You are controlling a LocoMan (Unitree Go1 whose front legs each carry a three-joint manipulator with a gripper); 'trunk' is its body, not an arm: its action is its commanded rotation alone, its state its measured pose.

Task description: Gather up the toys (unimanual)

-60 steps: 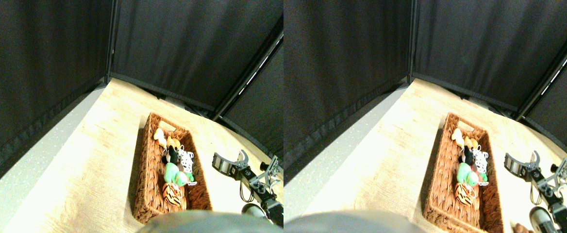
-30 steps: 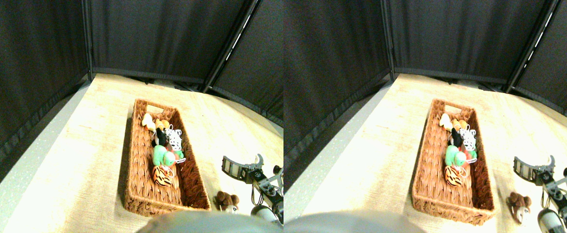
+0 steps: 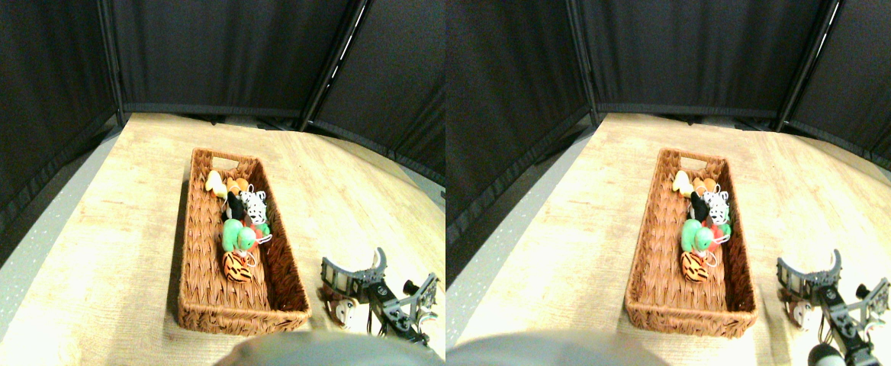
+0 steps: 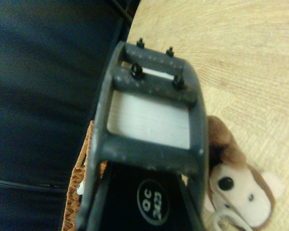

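A pale wood-grain table (image 3: 133, 229) carries a long woven wicker basket (image 3: 201, 267) in which soft toys are piled: green (image 3: 233, 235), spotted (image 3: 254, 206), striped tiger (image 3: 238, 267). A brown-and-cream plush monkey (image 3: 338, 309) lies outside, under the spread-jawed right claw (image 3: 352, 268).

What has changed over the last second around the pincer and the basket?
The camera has swung, so the shift of the whole scene is not a move of the things. The right pincer has closed in on the brown toy lying on the table beside the wicker basket; it now hangs right over it, not yet holding it. The toys in the basket, among them the tiger and the green one, lie as before.
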